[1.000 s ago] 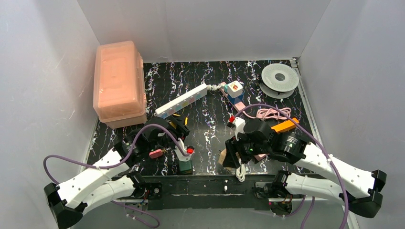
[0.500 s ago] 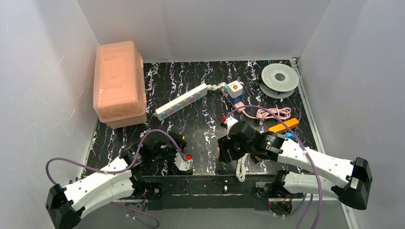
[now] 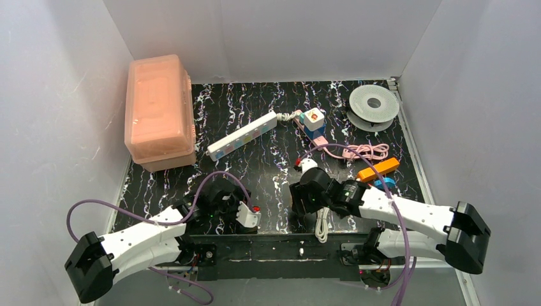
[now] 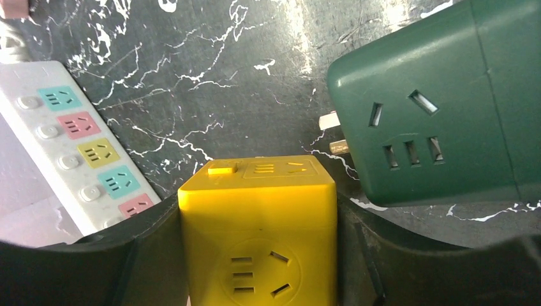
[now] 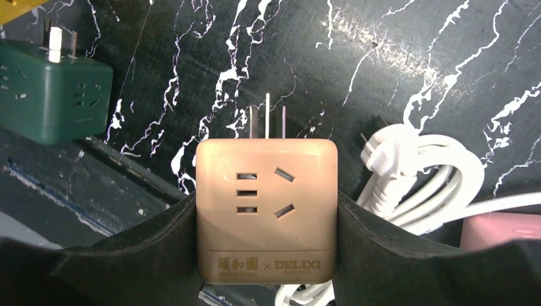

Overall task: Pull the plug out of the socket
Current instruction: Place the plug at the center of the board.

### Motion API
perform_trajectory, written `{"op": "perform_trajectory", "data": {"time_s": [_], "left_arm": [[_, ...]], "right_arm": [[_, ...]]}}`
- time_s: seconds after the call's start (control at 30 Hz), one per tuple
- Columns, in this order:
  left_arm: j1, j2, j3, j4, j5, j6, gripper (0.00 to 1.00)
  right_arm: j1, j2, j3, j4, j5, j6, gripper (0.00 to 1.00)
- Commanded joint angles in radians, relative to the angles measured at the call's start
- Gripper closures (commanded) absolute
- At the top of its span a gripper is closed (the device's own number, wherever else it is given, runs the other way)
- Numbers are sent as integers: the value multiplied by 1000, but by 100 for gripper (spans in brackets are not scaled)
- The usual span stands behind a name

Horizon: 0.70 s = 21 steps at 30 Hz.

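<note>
The socket (image 3: 242, 135), a long white power strip with pastel outlet faces, lies at mid-table; its end (image 4: 76, 146) shows in the left wrist view with no plug in the outlets in view. My left gripper (image 4: 258, 213) is shut on a yellow cube socket (image 4: 258, 255), low near the front edge. My right gripper (image 5: 266, 210) is shut on a tan plug adapter (image 5: 266, 185) whose three bare prongs point away over the mat. From above, the left gripper (image 3: 224, 191) and right gripper (image 3: 306, 191) hide both held things.
A dark green adapter (image 4: 434, 108) lies beside the yellow cube, prongs toward it. A coiled white cord (image 5: 421, 178) lies right of the tan adapter. Further off are a pink lidded box (image 3: 159, 115), a white cube socket (image 3: 312, 118), an orange block (image 3: 377, 169) and a grey spool (image 3: 373, 105).
Both arms have sunk lower, and the left one has drawn back toward the near edge. Their grips have not changed. The power strip has not moved.
</note>
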<state>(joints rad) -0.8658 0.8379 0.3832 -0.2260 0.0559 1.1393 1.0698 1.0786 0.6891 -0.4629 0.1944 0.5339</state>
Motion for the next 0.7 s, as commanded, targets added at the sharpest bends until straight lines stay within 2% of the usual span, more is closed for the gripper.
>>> {"op": "perform_trajectory", "data": {"time_s": [0.0,0.13,0.2,0.27,0.3,0.47,0.57,0.6,0.67], "left_arm": [[7,21,-6,30,-25,-50,100],[7,46,2,-37,-21,-60,100],[8,60,5,-78,-18,-62,88],[8,70,11,-97,-15,-79,71],[8,75,18,-109,-9,-84,68],[8,89,34,-144,14,-100,31],[8,87,48,-165,12,-106,8],[8,86,56,-171,12,-111,3],[10,86,78,-183,12,-120,2]], "right_arm": [[5,55,-11,118,35,27,81],[5,112,-20,142,35,37,78],[5,128,-31,151,37,51,78],[5,139,-46,150,44,68,78],[5,141,-55,151,45,73,78],[5,141,-108,161,52,105,77],[5,139,-131,165,62,118,71],[5,141,-135,164,68,123,67],[5,142,-135,159,73,129,60]]}}
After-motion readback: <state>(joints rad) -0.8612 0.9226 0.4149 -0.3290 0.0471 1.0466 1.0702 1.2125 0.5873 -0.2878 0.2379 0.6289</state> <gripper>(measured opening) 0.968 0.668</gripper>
